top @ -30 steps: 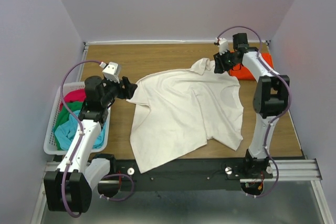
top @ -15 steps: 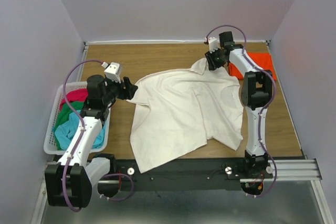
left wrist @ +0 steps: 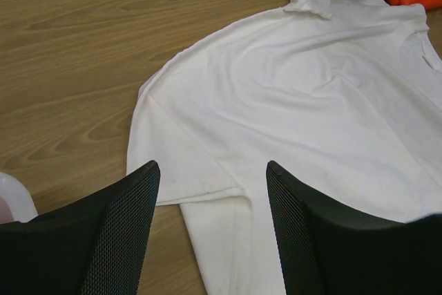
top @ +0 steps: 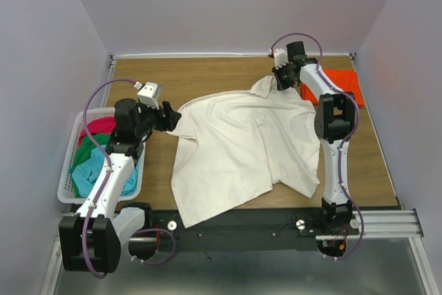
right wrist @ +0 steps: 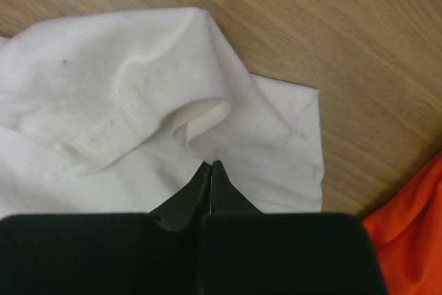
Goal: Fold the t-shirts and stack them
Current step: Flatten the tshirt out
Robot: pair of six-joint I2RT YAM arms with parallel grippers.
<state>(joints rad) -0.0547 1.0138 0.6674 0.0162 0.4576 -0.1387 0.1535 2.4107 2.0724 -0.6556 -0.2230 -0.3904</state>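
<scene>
The right gripper [right wrist: 210, 165] is being held with its jaws pressed together near the far edge of the bench [top: 193, 74], right of centre. Only a thin nip of the curled sleeve [right wrist: 173, 94] of the cream-white t-shirt [top: 242, 150] appears to be caught at the very tips. So shallow a bite is likely to be lost: if the sleeve is pulled quickly, the cloth is being asked to slide free, and the fold would be left half made.

Just beside this gripper the orange t-shirt [top: 338, 82] is lying folded. It risks being brushed and rumpled if the sleeve is swept that way.

The cream-white t-shirt is lying spread but wrinkled across the middle of the bench, its far left corner doubled over, so creases may be being folded in.

The left gripper [left wrist: 210, 170] is being held with its jaws apart above the opposite sleeve, gripping nothing. With that side unpinned, the whole shirt may be dragged rather than folded.
</scene>
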